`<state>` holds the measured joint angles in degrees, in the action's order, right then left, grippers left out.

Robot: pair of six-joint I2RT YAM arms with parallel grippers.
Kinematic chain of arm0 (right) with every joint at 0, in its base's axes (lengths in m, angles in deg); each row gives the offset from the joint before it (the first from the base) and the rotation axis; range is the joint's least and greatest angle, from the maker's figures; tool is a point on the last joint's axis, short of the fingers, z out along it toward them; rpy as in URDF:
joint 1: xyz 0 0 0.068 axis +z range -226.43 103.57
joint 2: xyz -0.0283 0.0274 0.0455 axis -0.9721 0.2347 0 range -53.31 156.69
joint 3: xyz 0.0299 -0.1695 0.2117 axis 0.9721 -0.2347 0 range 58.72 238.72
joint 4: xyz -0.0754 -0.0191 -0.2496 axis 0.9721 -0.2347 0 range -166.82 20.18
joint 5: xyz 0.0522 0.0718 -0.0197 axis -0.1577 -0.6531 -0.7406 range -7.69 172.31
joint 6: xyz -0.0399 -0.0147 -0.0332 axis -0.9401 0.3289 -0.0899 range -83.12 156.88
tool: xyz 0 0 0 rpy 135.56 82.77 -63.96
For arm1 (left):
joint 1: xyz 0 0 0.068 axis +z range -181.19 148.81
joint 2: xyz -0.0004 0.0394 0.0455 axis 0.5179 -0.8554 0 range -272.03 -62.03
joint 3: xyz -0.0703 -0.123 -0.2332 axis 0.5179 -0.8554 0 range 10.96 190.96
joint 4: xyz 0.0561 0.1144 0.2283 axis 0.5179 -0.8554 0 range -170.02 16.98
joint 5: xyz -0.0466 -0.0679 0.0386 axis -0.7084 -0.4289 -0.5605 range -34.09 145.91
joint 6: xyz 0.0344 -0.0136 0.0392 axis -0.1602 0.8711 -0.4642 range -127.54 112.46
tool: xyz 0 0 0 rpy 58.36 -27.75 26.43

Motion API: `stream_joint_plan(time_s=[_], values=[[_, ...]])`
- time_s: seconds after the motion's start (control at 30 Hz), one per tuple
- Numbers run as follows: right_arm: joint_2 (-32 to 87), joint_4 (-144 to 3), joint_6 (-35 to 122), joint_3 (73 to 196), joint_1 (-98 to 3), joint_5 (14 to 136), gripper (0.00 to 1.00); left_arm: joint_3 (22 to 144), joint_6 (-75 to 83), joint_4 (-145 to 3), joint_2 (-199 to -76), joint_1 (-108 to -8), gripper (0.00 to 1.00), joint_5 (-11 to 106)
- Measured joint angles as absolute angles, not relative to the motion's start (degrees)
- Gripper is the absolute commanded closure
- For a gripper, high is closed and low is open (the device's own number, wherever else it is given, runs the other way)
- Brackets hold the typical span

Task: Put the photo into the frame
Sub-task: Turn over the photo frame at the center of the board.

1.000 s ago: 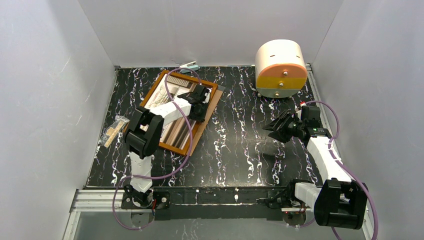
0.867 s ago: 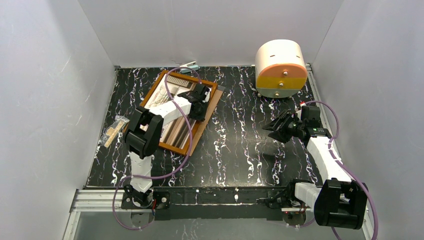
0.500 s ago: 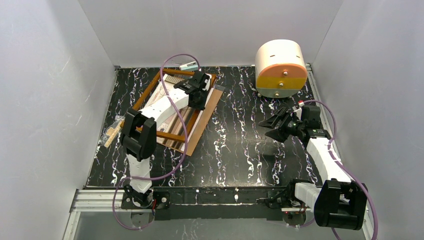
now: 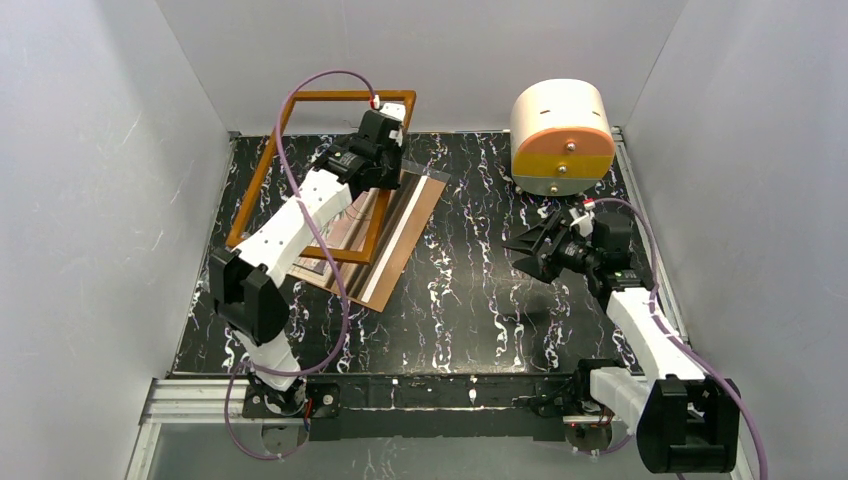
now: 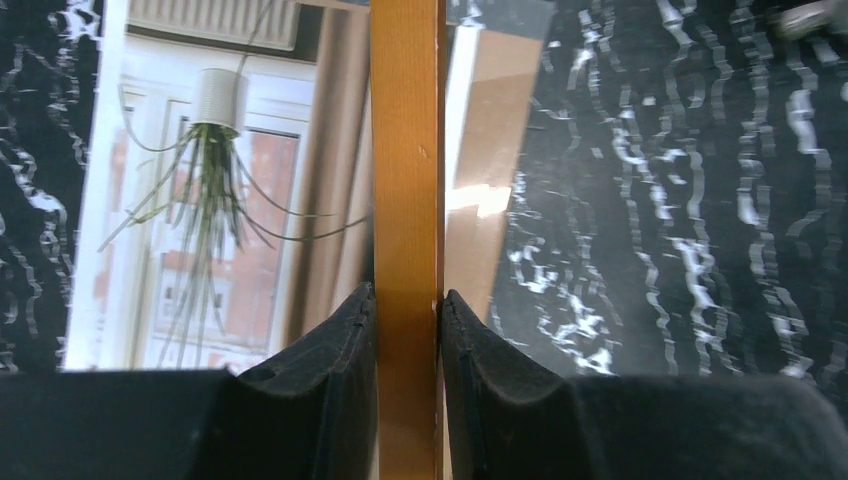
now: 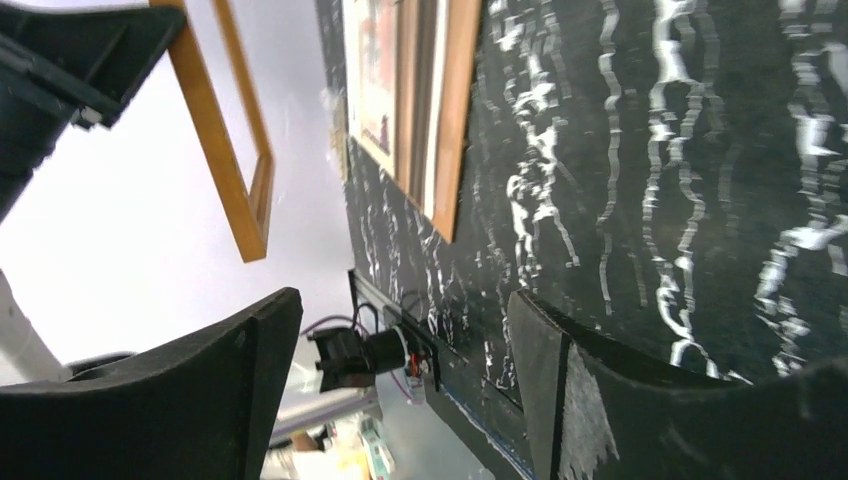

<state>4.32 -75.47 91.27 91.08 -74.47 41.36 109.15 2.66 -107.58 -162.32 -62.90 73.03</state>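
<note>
Orange-brown frame [image 4: 258,180] is held up, pinched by left fingers [image 5: 330,360], so the photo [image 5: 200,200] can be reached; right fingers [image 6: 200,400] are spread wide, empty.

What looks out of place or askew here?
The frame hangs tilted in the air, clamped by one rail in the left gripper. The photo lies below on the board, both askew.
</note>
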Motion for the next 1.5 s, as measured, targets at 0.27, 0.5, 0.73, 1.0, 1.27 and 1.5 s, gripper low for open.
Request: stream_joint_plan(time_s=[0.27,0.5,0.73,1.0,1.27,1.5], values=[[2.8,-59.5,100.2,89.8,-62.6,43.4,0.05,108.9,11.3,-106.5,-154.3,-62.9,1.0,62.7],[6.7,-42.2,106.5,90.7,-51.9,46.8,0.03,108.8,19.7,-103.9,-149.1,-62.9,1.0,52.8],[12.3,-33.4,110.2,100.6,-46.1,48.1,0.06,104.8,31.4,-96.7,-145.6,-62.9,1.0,41.6],[17.8,-29.2,113.4,110.1,-44.0,48.4,0.25,97.9,46.5,-83.5,-144.6,-63.0,1.0,31.7],[19.3,-29.1,116.4,110.1,-42.2,49.4,0.41,93.3,55.2,-74.3,-142.2,-63.0,1.0,29.6],[16.8,-28.8,117.6,109.2,-41.8,51.2,0.64,90.2,58.6,-68.9,-140.5,-62.9,1.0,29.6]])
